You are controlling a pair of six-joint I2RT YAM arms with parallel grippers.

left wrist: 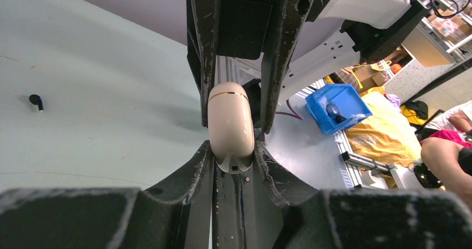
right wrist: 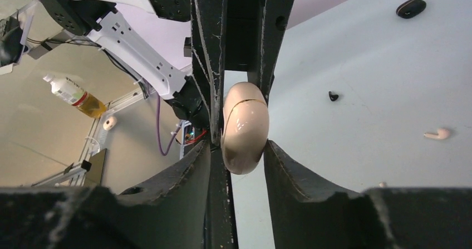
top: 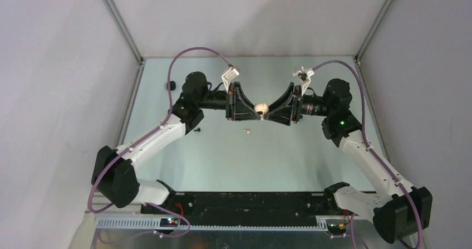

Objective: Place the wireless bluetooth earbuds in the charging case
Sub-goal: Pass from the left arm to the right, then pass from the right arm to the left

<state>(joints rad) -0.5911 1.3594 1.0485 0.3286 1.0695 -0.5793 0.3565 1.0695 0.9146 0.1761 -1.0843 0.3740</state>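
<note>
Two grippers are meeting level, mid-frame; left gripper [left wrist: 232, 149] is clamping cream case [left wrist: 230, 115]. For right gripper [right wrist: 243, 146] I cannot tell the grip. White earbud [right wrist: 437, 133] is showing in right wrist view, not left.

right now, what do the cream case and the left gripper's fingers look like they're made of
The cream case: likely hard plastic, smooth and glossy; soft highlights on its rounded shell, with a thin gold-looking seam line.
The left gripper's fingers: probably rigid black plastic, matte and rough; scuffed, pale-speckled edges. Possibly printed, but I cannot tell.
</note>
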